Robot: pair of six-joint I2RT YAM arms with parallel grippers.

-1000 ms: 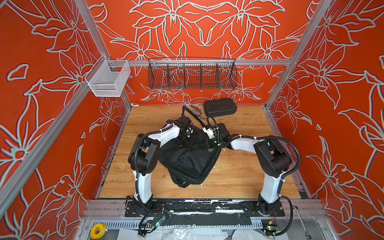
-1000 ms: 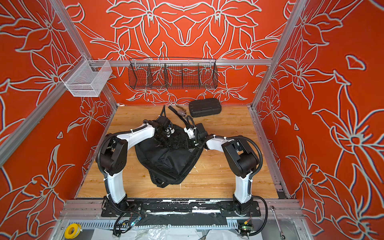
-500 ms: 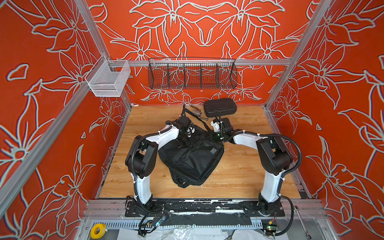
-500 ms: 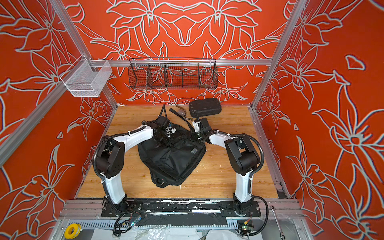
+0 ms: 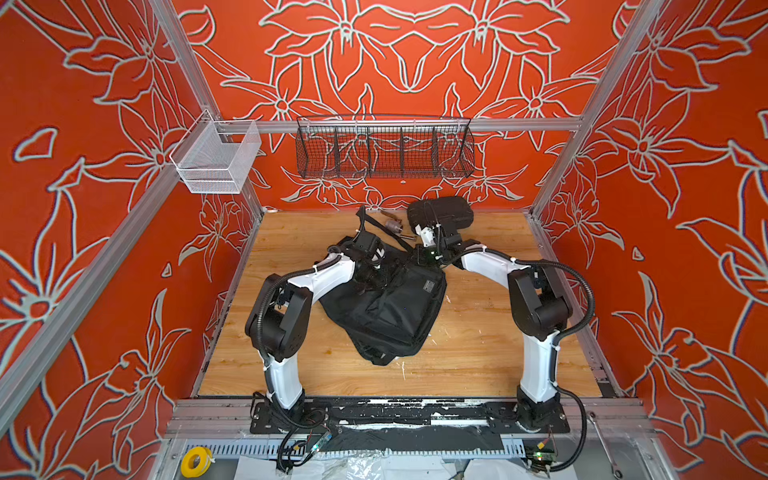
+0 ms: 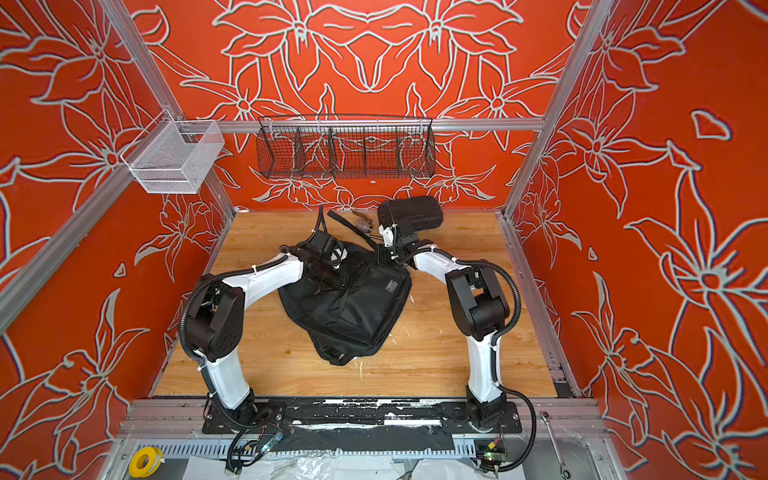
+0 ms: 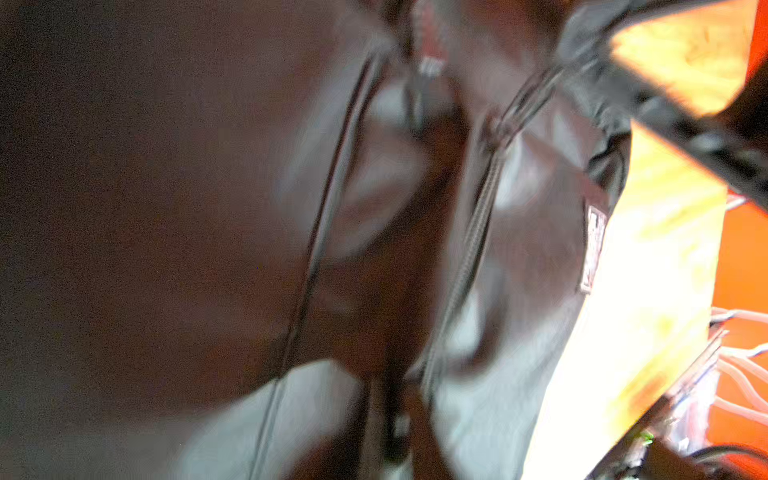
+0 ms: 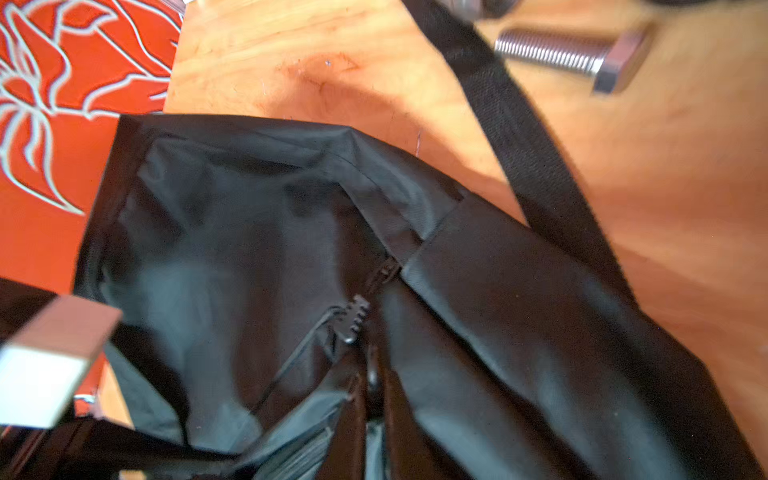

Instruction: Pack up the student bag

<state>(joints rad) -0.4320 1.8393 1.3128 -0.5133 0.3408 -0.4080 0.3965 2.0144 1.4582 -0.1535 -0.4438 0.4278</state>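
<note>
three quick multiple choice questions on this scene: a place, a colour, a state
1. Where is the small rigid black ribbed case? A) in the white mesh basket B) at the far edge of the wooden table, by the back wall C) on the front rail
2. What colour is the tape roll before the robot's base? A) yellow B) blue C) green
3. How is the soft black fabric backpack? A) hanging B) lifted clear C) lying on the table

B, it sits by the back wall; A, plainly yellow in both top views; C, its fabric rests on the wood.

Blur smears the student bag [image 7: 536, 253] in the left wrist view.
</note>
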